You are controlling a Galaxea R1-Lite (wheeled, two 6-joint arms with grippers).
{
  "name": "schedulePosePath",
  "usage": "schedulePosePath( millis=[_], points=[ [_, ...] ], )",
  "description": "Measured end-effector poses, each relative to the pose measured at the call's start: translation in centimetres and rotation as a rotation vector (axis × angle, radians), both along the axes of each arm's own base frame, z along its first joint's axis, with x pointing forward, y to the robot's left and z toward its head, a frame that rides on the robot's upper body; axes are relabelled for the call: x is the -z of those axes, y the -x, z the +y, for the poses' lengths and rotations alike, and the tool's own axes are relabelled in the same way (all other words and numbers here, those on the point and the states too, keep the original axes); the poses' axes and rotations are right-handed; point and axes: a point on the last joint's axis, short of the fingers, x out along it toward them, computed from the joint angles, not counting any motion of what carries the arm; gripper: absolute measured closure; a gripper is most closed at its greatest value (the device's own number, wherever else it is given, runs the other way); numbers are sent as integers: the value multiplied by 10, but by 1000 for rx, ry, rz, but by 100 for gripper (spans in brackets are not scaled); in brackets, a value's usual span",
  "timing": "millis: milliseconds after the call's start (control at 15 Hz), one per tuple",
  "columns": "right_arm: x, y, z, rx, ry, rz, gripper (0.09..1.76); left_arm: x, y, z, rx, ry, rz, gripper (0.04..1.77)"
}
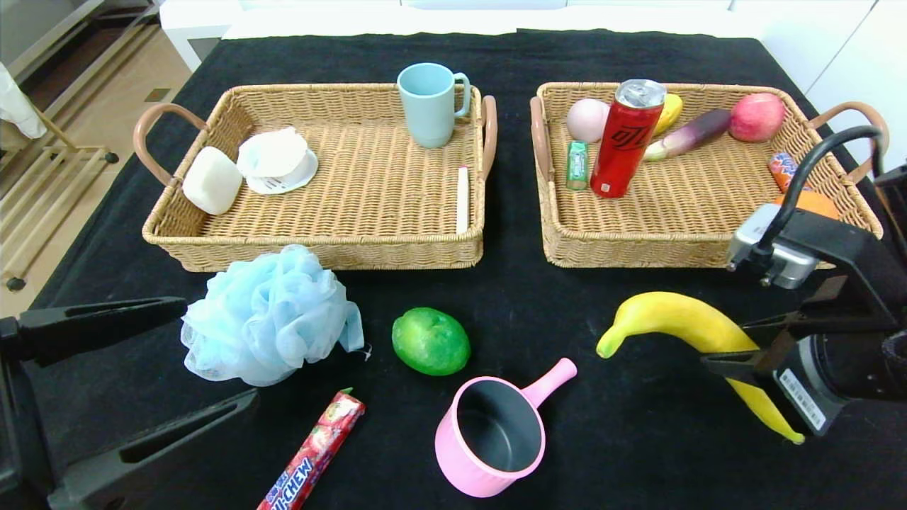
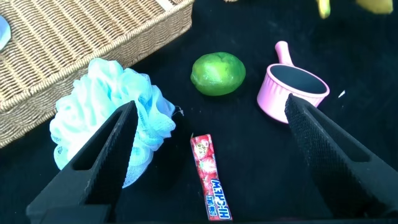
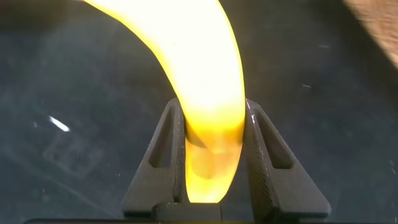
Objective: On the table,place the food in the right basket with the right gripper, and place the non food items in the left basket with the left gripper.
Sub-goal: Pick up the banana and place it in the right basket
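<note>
My right gripper is shut on a yellow banana at the table's front right; the wrist view shows both fingers pressed on the banana. My left gripper is open and empty at the front left, beside a blue bath pouf. A green lime, a pink pot and a red Hi-Chew candy stick lie on the black cloth. The left basket holds a mug, soap, a white lid and a stick. The right basket holds a red can and fruit.
In the left wrist view the pouf, the lime, the candy stick and the pink pot lie ahead of the open fingers. The table's left edge drops to the floor.
</note>
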Motion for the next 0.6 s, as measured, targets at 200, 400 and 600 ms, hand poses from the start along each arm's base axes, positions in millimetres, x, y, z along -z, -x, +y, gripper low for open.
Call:
schedulePosePath(
  millis=[200, 400, 600],
  points=[
    [-11, 0, -19, 79, -31, -36, 121, 1, -1, 0, -5, -2, 4, 9],
    [-18, -3, -38, 176, -50, -68, 121, 1, 0, 0, 1, -1, 2, 9],
    [-29, -14, -48, 286, -142, -139, 121, 1, 0, 0, 2, -2, 2, 9]
  ],
)
